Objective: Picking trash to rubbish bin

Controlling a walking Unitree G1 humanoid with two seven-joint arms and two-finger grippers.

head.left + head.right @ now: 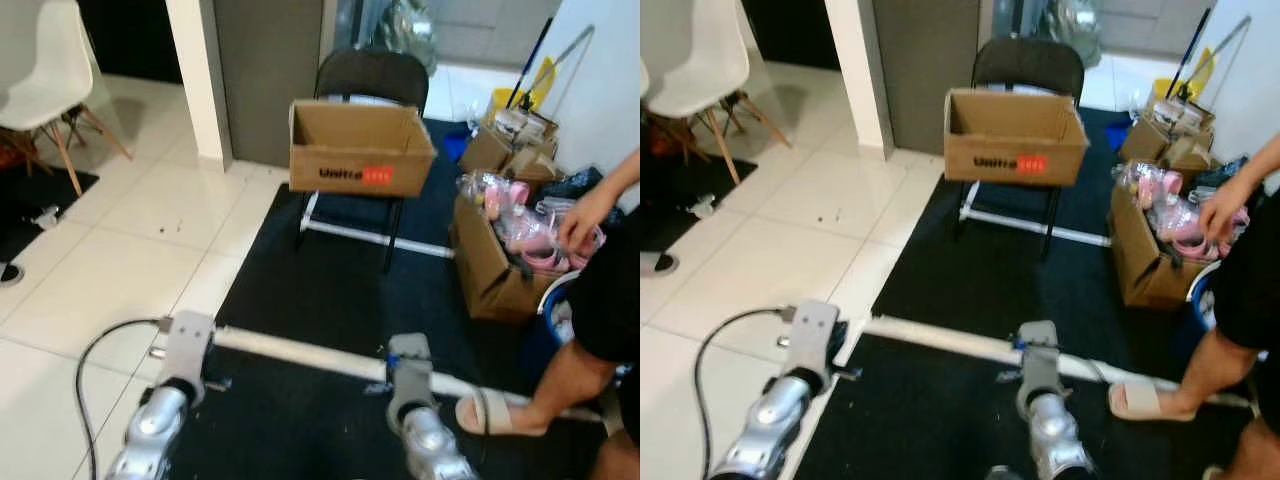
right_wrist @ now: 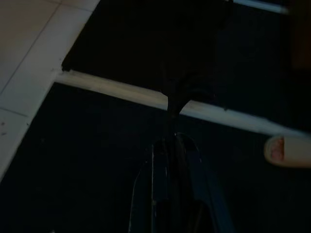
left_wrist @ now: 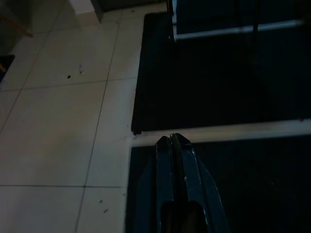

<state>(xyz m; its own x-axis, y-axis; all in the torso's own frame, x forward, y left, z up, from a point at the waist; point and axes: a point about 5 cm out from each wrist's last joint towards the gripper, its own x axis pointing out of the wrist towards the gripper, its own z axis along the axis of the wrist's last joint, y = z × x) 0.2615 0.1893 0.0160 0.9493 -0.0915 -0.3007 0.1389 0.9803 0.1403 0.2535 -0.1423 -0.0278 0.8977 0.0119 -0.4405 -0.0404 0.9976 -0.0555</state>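
Observation:
An open brown cardboard box (image 1: 360,150) with red and black print stands on the seat of a black folding chair (image 1: 372,72), ahead of me on a dark mat (image 1: 330,280). Both my arms hang low in front of me over the mat's near part. In the left wrist view my left gripper (image 3: 174,141) is shut with nothing in it, above a pale strip (image 3: 218,132) at the mat's edge. My right gripper (image 2: 175,104) looks shut in its dark wrist view, over the same pale strip (image 2: 112,87). I make out a few small scraps on the tiles at the left.
A person stands at the right, a hand (image 1: 585,215) over an open box of pink items (image 1: 500,255) and a slippered foot (image 1: 495,412) close to my right arm. More boxes (image 1: 515,140) and a mop sit at the back right. A white chair (image 1: 45,70) stands at the far left on pale tiles (image 1: 120,260).

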